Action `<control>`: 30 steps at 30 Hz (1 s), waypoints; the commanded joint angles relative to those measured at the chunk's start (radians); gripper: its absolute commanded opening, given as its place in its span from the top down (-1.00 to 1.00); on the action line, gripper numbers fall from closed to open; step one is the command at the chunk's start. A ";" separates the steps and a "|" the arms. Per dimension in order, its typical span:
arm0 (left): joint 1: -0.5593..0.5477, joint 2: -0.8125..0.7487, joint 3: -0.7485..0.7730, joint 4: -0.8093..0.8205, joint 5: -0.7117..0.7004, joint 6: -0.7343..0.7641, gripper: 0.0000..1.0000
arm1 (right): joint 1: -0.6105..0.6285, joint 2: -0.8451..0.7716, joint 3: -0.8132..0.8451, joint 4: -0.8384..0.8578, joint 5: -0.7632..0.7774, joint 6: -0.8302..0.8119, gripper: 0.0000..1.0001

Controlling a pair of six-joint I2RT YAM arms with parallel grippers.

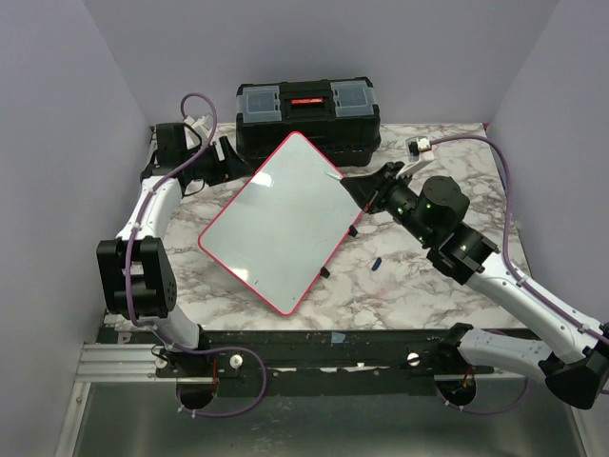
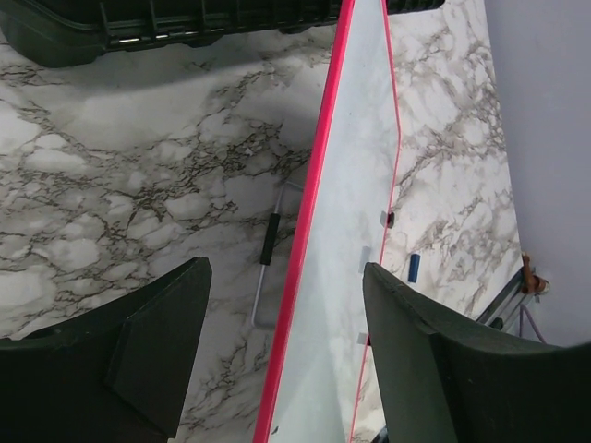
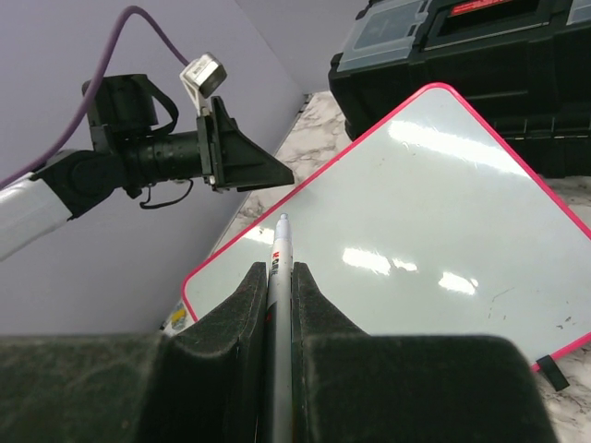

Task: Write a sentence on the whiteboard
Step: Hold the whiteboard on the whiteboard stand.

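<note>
The whiteboard [image 1: 276,224], white with a red-pink frame, lies turned like a diamond in the middle of the table, and its face is blank. My left gripper [image 1: 238,164] is at the board's far left edge. In the left wrist view it [image 2: 284,268] is open, with the board's red edge [image 2: 309,231] running between the jaws. My right gripper [image 1: 360,188] is at the board's right edge. In the right wrist view it [image 3: 280,266] is shut on a white marker [image 3: 281,242] whose tip points at the board [image 3: 416,212].
A black toolbox [image 1: 306,114] stands right behind the board. A small blue cap [image 1: 375,264] lies on the marble table right of the board. A thin wire bar with a black grip [image 2: 269,242] is behind the board, under its raised edge. Purple walls close in on both sides.
</note>
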 commanded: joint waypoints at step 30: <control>-0.057 0.181 0.031 0.132 0.227 -0.011 1.00 | 0.003 0.247 0.136 -0.012 -0.378 -0.071 0.99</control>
